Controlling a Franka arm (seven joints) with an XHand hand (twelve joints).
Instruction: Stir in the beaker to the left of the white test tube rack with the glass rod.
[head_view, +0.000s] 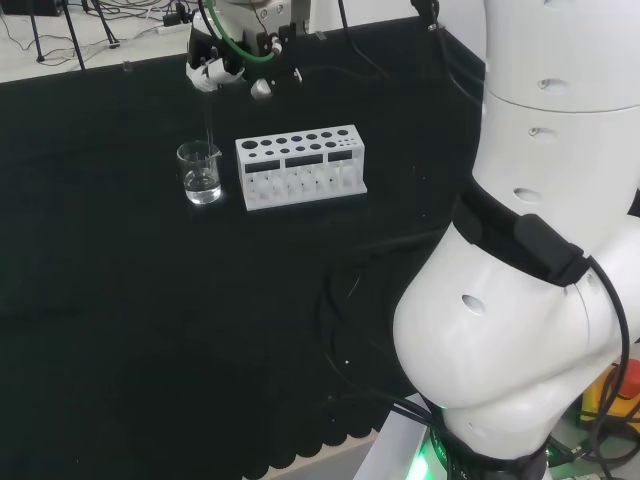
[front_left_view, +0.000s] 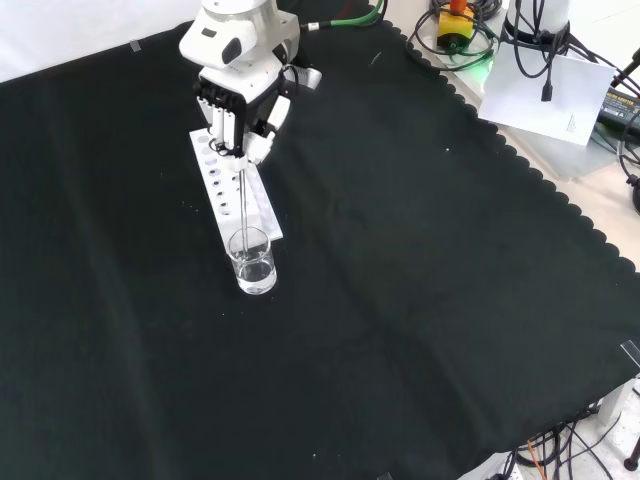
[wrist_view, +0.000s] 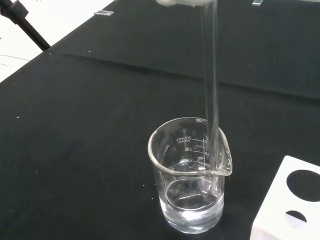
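Beaker liquid and rod tip: wrist view.

The beaker was clear glass, smooth and shiny, with a little clear liquid in the bottom. The glass rod was clear and smooth too, and light shone along it. The test tube rack looked like white plastic, hard and not very shiny. The cloth on the bench was black, soft and dull, with a wavy cut edge. The hand had hard, smooth white shells and black parts that looked like plastic
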